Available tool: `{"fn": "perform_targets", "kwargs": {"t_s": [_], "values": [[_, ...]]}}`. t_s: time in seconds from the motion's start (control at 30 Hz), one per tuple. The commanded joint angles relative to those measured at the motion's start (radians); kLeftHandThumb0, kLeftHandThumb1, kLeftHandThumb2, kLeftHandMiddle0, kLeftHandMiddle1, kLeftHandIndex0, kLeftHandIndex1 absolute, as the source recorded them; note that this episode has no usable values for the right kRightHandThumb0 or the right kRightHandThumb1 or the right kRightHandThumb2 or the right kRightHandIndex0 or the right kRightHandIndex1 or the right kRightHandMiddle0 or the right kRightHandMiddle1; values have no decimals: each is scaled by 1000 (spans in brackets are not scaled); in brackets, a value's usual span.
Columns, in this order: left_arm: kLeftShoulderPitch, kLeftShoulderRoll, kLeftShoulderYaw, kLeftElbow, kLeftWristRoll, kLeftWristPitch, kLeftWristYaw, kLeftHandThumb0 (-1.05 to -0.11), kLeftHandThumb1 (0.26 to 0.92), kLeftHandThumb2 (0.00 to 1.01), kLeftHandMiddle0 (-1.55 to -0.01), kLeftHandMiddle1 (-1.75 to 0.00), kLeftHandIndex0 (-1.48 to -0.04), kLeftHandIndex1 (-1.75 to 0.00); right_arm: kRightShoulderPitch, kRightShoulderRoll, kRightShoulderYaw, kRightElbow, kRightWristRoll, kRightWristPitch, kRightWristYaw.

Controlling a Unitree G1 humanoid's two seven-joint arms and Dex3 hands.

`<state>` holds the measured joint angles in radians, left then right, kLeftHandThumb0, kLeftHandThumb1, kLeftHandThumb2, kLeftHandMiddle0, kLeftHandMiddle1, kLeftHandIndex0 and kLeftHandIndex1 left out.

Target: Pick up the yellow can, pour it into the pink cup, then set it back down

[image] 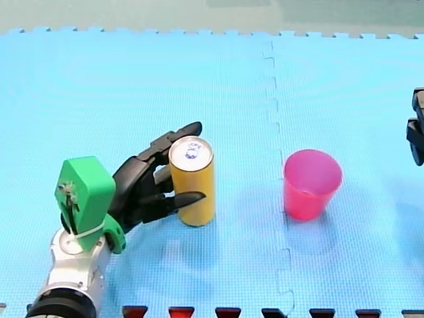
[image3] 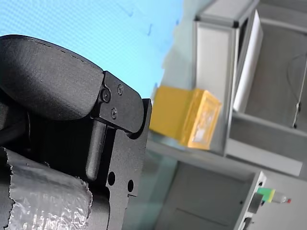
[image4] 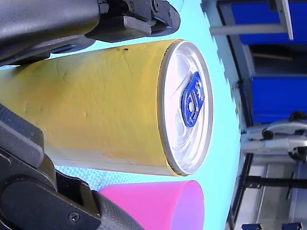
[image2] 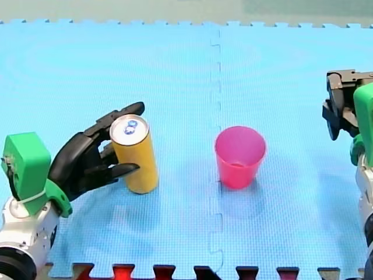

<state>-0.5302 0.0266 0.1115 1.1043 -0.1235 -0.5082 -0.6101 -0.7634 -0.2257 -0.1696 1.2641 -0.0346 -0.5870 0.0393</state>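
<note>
— Head views?
— Left hand [image: 151,185] curls round the can [image: 193,185], one finger behind its rim, one across its front; can upright on the mat [image: 132,86], well left of the cup [image: 311,185]; right hand [image2: 340,111] at the right edge, holding nothing; how open, I cannot tell.
— First wrist view?
— A black finger [image3: 53,76]; grey tape [image3: 43,201].
— Second?
— Yellow wall, silver lid, blue tab; black fingers either side.

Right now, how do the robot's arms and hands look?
The left hand, open around the yellow can, is matte black with chunky jointed fingers, a green wrist block and silver forearm. The right hand, far right, is black with green too.
</note>
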Motion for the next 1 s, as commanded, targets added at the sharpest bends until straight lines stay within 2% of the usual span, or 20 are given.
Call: {"fn": "perform_targets", "kwargs": {"t_s": [0.0, 0.1, 0.17, 0.2, 0.23, 0.27, 0.3, 0.4, 0.47, 0.63, 0.97], "values": [[-6, 1, -2, 1, 0, 5, 3, -911, 648, 0, -214, 0, -222, 0, 2, -2, -1, -4, 4, 3, -1], [-6, -9, 2, 0, 2, 9, 36, -888, 654, 4, -272, -27, -243, -9, 4, -2, -3, -5, 7, 5, 3], [-1, -40, 9, -6, 13, 0, 145, -749, 653, 2, -411, -55, -372, -32, 5, -2, -3, -6, 8, 5, 5], [3, -56, 9, -13, 23, -4, 207, -638, 653, 1, -515, -63, -471, -38, 6, -2, -3, -6, 9, 5, 5], [8, -69, 6, -21, 39, -5, 279, -518, 674, 7, -691, -81, -625, -50, 7, -2, -3, -6, 9, 5, 5], [11, -77, 2, -27, 57, -5, 343, -454, 697, 7, -828, -80, -744, -45, 8, -2, -4, -7, 10, 4, 6], [14, -81, -3, -32, 73, -5, 394, -405, 733, 10, -1018, -100, -927, -60, 8, -1, -4, -7, 10, 4, 6], [26, -81, -15, -36, 106, -27, 465, -358, 777, 8, -1334, -163, -1225, -84, 9, -2, -6, -7, 12, 4, 8], [29, -77, -21, -32, 118, -43, 481, -366, 787, 7, -1385, -169, -1270, -75, 9, -2, -6, -8, 12, 4, 8], [30, -64, -25, -25, 132, -56, 499, -371, 789, 3, -1354, -113, -1251, -32, 10, -1, -7, -9, 12, 4, 8], [23, -44, -24, -31, 113, -23, 476, -368, 778, 0, -1375, -64, -1244, -9, 7, 3, -9, -8, 18, 10, 11]]}}
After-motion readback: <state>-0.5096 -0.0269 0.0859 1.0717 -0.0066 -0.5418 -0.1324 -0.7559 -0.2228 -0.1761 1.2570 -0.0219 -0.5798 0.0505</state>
